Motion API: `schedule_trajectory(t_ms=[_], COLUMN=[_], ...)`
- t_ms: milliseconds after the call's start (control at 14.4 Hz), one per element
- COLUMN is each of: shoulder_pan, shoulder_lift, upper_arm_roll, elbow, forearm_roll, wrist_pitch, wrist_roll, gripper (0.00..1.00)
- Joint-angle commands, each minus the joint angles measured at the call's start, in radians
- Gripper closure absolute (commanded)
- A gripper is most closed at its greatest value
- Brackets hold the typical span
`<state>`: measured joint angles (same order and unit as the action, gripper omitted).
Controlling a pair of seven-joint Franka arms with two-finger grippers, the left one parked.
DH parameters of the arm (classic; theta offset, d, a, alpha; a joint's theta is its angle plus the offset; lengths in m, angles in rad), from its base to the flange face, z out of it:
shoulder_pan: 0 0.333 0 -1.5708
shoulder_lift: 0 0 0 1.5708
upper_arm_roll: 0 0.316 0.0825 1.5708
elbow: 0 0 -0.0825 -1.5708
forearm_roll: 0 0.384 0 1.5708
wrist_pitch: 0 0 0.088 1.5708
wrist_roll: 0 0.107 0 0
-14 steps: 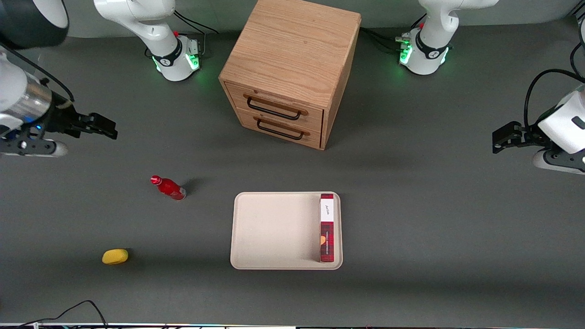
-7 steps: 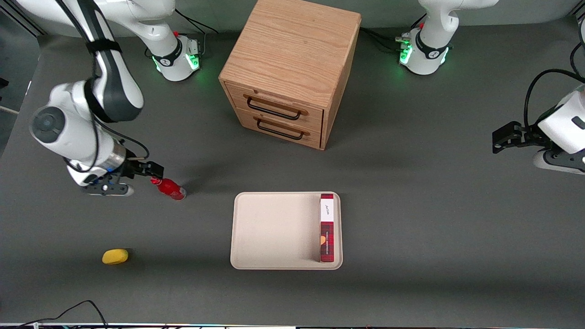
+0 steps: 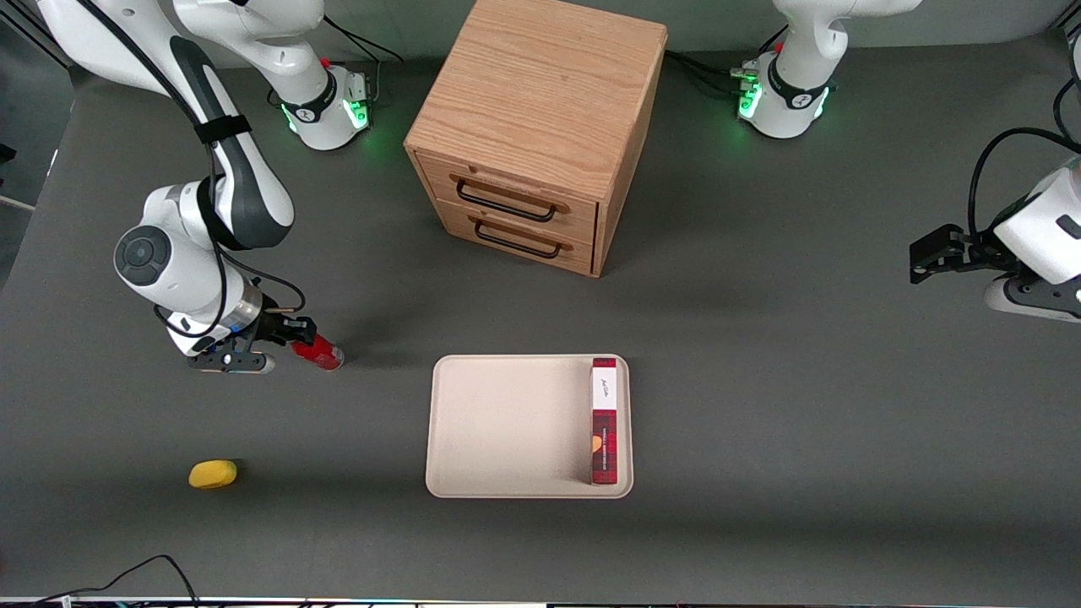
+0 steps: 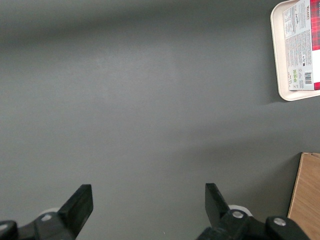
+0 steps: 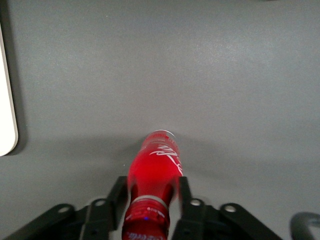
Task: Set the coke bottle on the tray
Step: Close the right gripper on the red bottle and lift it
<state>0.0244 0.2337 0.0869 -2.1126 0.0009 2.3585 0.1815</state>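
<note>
The coke bottle (image 3: 323, 354) is small, glossy and red and stands upright on the grey table, toward the working arm's end, level with the tray's edge farthest from the front camera. My right gripper (image 3: 297, 331) is low at the bottle's cap end. In the right wrist view the gripper (image 5: 152, 184) is open, with one finger on each side of the bottle's (image 5: 156, 162) neck and shoulder. The cap sits between the jaws. The cream-beige tray (image 3: 507, 422) lies on the table in front of the cabinet's drawers, apart from the bottle.
A long red plaid box (image 3: 604, 420) lies in the tray along the rim nearest the parked arm. A wooden two-drawer cabinet (image 3: 532, 135) stands farther from the front camera. A yellow object (image 3: 212, 474) lies nearer that camera than the bottle. The tray's rim (image 5: 6, 110) shows in the right wrist view.
My right arm has swung in and come down from high near the table's end. The gripper has reached the bottle's cap and now straddles its neck. The bottle has not moved.
</note>
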Motion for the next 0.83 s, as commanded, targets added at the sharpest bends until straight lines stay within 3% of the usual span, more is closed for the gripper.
schedule_trajectory(t_ms=[0,278,556,764], shoulder_pan=[0.011,0.009,0.009,0.057], shoulder_lift=[-0.036,-0.096,-0.082,0.062], upper_arm_roll=[-0.003,-0.001,-0.007,-0.001], elbow=[-0.004,0.150,0.506,0.875], forearm_roll=[0.007,0.007,0.021,0.019], wrist_pitch=[-0.030,-0.276,-0.617,-0.863], wrist_roll=[0.006,-0.019,-0.050,-0.015], gripper=[1.00,1.00,1.00,1.00])
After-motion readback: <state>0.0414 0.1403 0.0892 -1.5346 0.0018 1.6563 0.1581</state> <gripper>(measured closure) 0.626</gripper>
